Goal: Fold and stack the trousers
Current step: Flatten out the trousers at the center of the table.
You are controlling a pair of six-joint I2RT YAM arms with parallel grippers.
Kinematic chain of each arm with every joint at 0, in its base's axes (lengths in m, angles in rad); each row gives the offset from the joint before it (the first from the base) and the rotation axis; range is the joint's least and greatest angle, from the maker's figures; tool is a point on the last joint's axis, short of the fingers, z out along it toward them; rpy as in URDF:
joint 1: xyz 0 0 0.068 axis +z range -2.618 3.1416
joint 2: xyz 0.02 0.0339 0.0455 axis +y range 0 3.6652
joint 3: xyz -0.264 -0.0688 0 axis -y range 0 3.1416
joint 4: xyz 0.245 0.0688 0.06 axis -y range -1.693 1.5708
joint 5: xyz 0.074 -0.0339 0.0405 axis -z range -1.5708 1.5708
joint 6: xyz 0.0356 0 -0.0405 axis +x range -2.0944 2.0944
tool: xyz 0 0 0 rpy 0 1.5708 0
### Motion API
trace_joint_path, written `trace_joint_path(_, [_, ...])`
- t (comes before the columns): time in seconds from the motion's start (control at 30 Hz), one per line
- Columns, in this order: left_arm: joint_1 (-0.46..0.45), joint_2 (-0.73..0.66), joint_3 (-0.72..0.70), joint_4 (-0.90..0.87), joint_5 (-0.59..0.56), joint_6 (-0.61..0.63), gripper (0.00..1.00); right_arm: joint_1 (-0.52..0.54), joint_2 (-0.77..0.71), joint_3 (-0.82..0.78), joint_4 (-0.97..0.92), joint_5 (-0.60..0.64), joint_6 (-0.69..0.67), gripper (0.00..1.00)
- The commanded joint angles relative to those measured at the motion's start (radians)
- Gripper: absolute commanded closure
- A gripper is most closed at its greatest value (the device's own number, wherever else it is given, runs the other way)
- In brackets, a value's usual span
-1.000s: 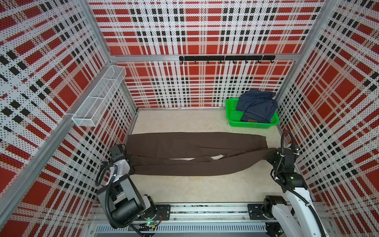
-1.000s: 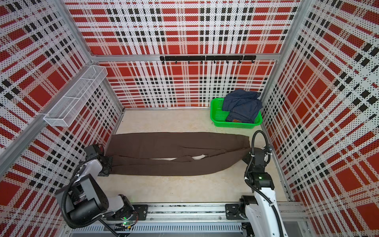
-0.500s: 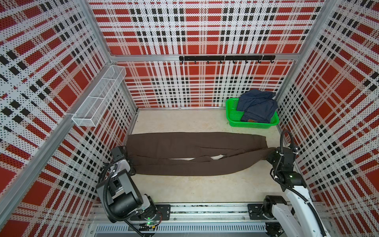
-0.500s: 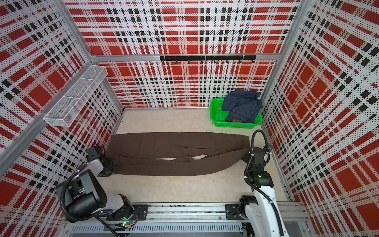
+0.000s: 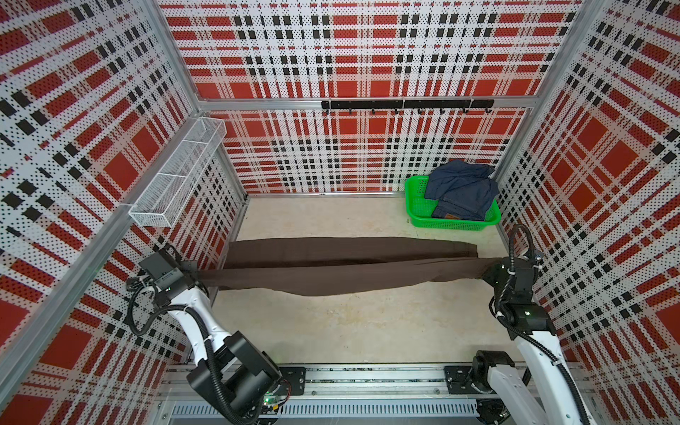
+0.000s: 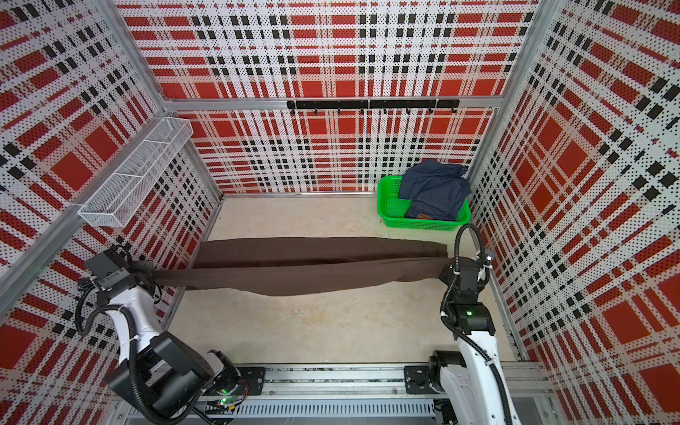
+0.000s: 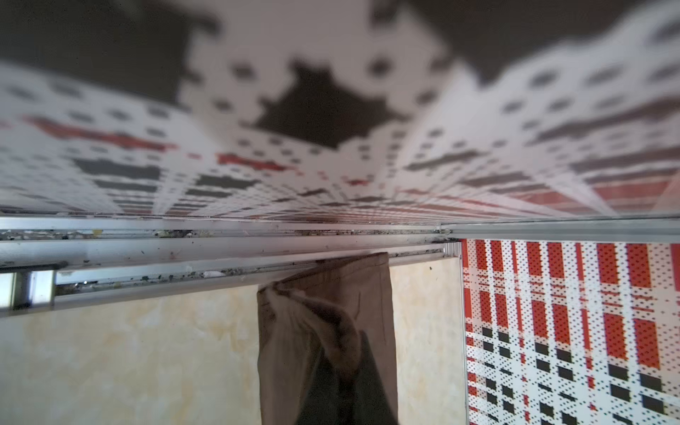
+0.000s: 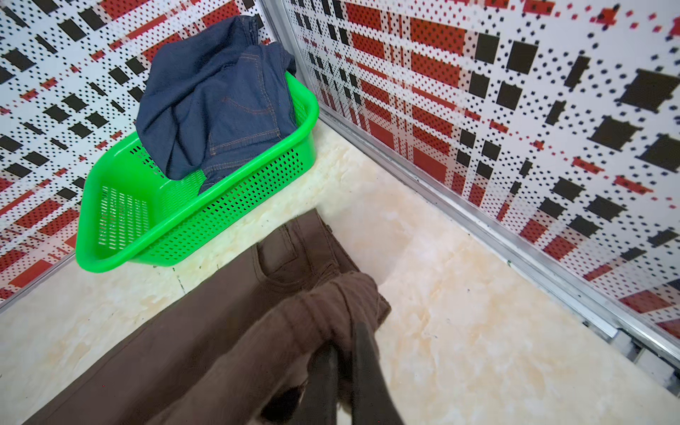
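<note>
Trousers (image 5: 294, 254), dark brown and matte, span the tabletop (image 5: 349, 331) from its left edge to its right edge, about midway between front and back. The far leg (image 5: 404, 248) lies flat. The near leg (image 5: 331, 283) is raised and strung between the two grippers, bellying down at mid-span in both top views. The left gripper (image 5: 193, 278) is closed on the hem end by the left edge. The right gripper (image 5: 489, 271) is closed on a bunched wad of cloth at the waist end. There the right wrist view shows a pocket (image 8: 279, 254) near the green basket (image 5: 452, 223), which holds the blue jeans (image 5: 461, 187) at the far right corner.

Judge the cloth as soft and limp: it keeps no shape of its own, so expect any unsupported length to sag and drag. It looks light enough for a pinch at each end, and its matte weave should not slide readily out of a grip. Nothing here is fragile. Take hold at the extreme ends, hem and waist, biting through every layer; a shallow pinch on one layer would likely let the rest peel away. Hold the span taut as you carry it over, or the sagging middle may crease the fold.
</note>
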Motion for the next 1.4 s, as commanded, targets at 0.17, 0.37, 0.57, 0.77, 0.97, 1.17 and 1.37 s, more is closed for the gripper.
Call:
trace_joint_path(0.17, [0.024, 0.025, -0.061, 0.004, 0.070, 0.022, 1.00, -0.030, -0.022, -0.013, 0.014, 0.088, 0.025, 1.00])
trace_joint_path(0.37, [0.031, -0.051, -0.118, -0.020, 0.062, 0.045, 1.00, -0.031, -0.091, -0.048, -0.082, 0.076, 0.096, 1.00])
trace_joint_path(0.57, [0.062, -0.123, -0.221, -0.054, 0.063, 0.073, 1.00, -0.031, -0.195, -0.080, -0.188, 0.086, 0.147, 1.00])
trace_joint_path(0.77, [0.100, -0.181, -0.328, -0.055, 0.087, 0.087, 1.00, -0.025, -0.247, -0.083, -0.230, 0.071, 0.187, 1.00])
trace_joint_path(0.97, [0.119, -0.212, -0.332, -0.072, 0.104, 0.101, 1.00, 0.009, -0.255, -0.058, -0.294, 0.057, 0.243, 0.77])
trace_joint_path(1.17, [0.119, -0.230, -0.335, -0.087, 0.100, 0.102, 1.00, 0.011, -0.282, -0.031, -0.367, 0.078, 0.309, 0.66])
trace_joint_path(1.37, [0.132, -0.257, -0.350, -0.100, 0.094, 0.103, 1.00, 0.010, -0.279, -0.004, -0.418, 0.139, 0.350, 0.56])
